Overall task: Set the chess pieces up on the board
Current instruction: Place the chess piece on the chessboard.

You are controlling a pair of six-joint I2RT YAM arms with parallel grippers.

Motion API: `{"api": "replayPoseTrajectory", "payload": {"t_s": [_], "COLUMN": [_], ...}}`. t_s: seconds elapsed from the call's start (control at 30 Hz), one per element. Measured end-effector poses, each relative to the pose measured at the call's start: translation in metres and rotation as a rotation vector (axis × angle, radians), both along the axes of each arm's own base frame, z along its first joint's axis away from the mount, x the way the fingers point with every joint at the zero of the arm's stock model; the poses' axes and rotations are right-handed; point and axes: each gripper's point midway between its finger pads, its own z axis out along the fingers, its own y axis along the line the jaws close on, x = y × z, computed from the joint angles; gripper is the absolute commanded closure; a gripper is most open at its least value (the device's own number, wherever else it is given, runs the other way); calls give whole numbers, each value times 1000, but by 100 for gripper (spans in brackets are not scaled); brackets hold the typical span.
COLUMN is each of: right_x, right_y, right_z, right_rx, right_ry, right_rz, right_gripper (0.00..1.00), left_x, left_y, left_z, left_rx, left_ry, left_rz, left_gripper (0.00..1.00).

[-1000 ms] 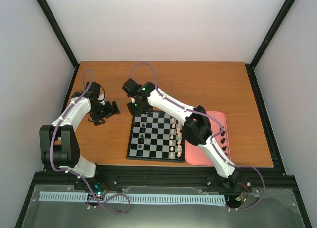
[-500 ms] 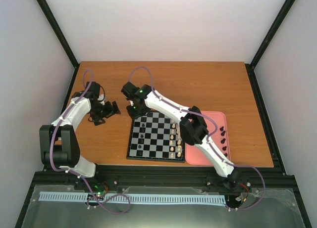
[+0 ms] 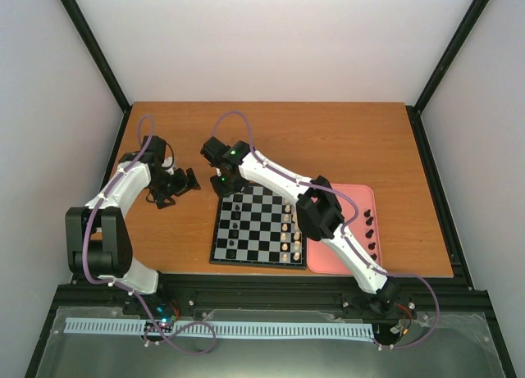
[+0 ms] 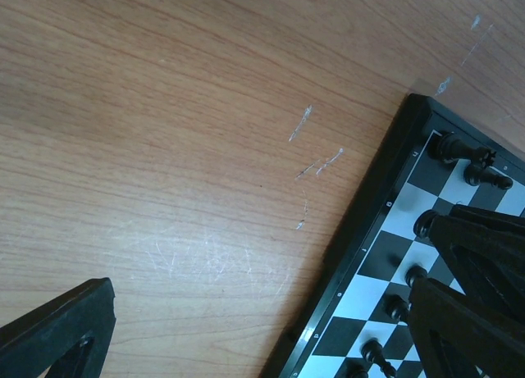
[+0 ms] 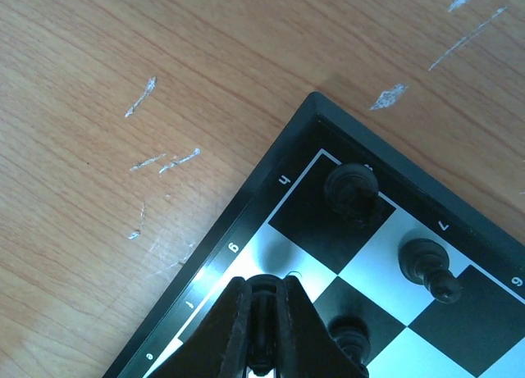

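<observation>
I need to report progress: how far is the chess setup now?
Done: the cream pieces stand along one side of the board, and several black pieces stand on the opposite side. In hand: the right gripper is shut on one black piece at the board's corner. To do: other black pieces wait on the pink tray; the left gripper is open.

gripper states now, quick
left gripper: open, holding nothing
right gripper: closed on a black chess piece over the corner of the board
</observation>
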Motion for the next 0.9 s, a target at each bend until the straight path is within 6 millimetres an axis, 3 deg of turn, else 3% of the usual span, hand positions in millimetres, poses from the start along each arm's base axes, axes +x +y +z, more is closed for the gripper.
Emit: {"api": "replayPoseTrajectory", "payload": {"t_s": [0.43,0.7,0.9], "right_x": [0,-1,0], "right_y": [-1,-2,-2], "right_z": [-9,-15,-14], "right_rx": [-21,-33,-33], "right_ry": [3,8,2], "right_rz": [21,32,41], "right_gripper": [83,68,65], "left_x": [0,0,0], "left_y": [0,0,0], "left_z": [-1,-2,-2], "left_rx": [-1,-1,0], "left_ry": [0,2,2], "left_rz": [0,0,0], "left_gripper": [0,0,0]}}
